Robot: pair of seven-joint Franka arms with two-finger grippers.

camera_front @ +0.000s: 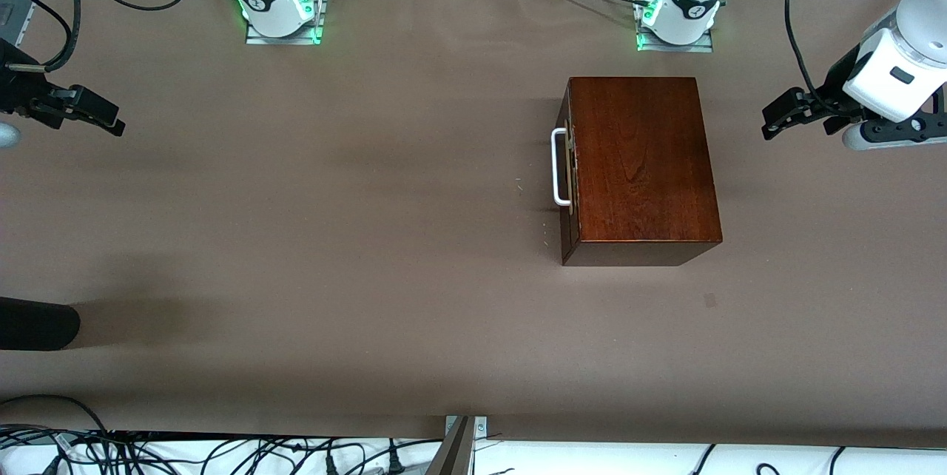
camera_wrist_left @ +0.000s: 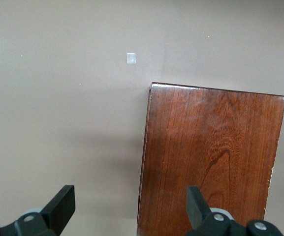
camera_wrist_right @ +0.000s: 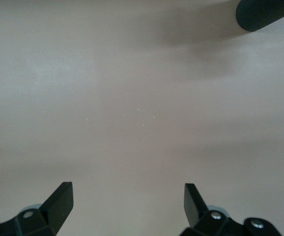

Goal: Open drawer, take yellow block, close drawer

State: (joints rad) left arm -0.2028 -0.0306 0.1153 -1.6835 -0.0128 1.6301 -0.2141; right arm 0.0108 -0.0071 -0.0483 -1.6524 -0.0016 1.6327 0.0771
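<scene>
1. Two grippers stand wide open and hold nothing, so you begin from zero. The left gripper (camera_front: 773,120) hangs over bare table at the left arm's end, just beside the wooden box (camera_front: 642,164); its wrist view shows the box top under one finger. The right gripper (camera_front: 111,120) waits over the table (camera_front: 333,238) at the right arm's end, well apart from the box. The biggest risk, I think, is the box itself: it looks free on the table, so a pull on the handle may drag the whole box and not open the drawer (camera_front: 567,172). You may need one gripper to press on the box.

2. The handle (camera_front: 559,168) is a thin white bar on the box face that looks toward the right arm's end, so it is turned away from the left gripper. If you reach with that gripper, it must pass over the box and may strike the top edge. The right gripper has a long way but a free one.

3. The bar stands close to the drawer front. If your fingers come tilted, they may slip off it or scratch the wood.

4. The yellow block is not visible; the drawer is shut, and presumably the block is inside. You cannot know its place there, so a blind grasp may push it into a corner.
</scene>
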